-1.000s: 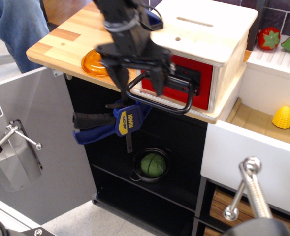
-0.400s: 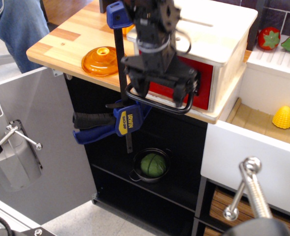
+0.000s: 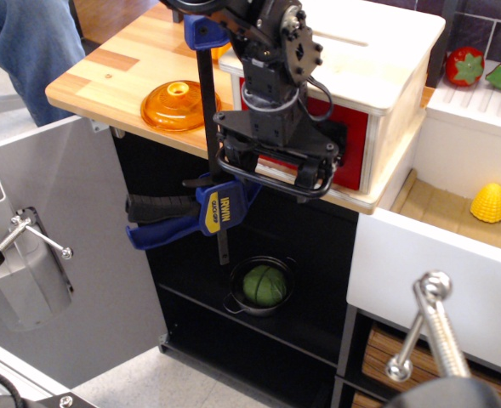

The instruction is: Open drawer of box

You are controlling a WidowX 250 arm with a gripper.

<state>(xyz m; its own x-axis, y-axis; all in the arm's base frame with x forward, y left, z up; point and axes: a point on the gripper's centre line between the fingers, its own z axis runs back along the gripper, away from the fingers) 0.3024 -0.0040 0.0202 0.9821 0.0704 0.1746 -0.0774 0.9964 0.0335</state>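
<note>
Only one view, observation.image. Landmark = box point(image 3: 378, 64): pale wood w/ white top, slot + small hole, sits on wooden surface point(image 3: 105, 64) at its front edge. Drawer point(image 3: 352, 136), red front, sits in box's front face, looks flush/closed; black loop handle point(image 3: 271, 180) sticks out front of box, below drawer front. Gripper point(image 3: 276, 166) directly in front of box, covering left part of drawer front, down at the handle; jaws spread apart along handle bar, both inside the loop, can't tell if clamped. Orange lid point(image 3: 178, 104) left of box on surface. Blue clamp point(image 3: 207, 208) left-front of box, bar vertical past surface edge. Pot w/ green veg point(image 3: 263, 286) well below box. Yellow corn point(image 3: 488, 204) right of box, lower, in white drawer. Tomato point(image 3: 464, 66) right of box.
</note>
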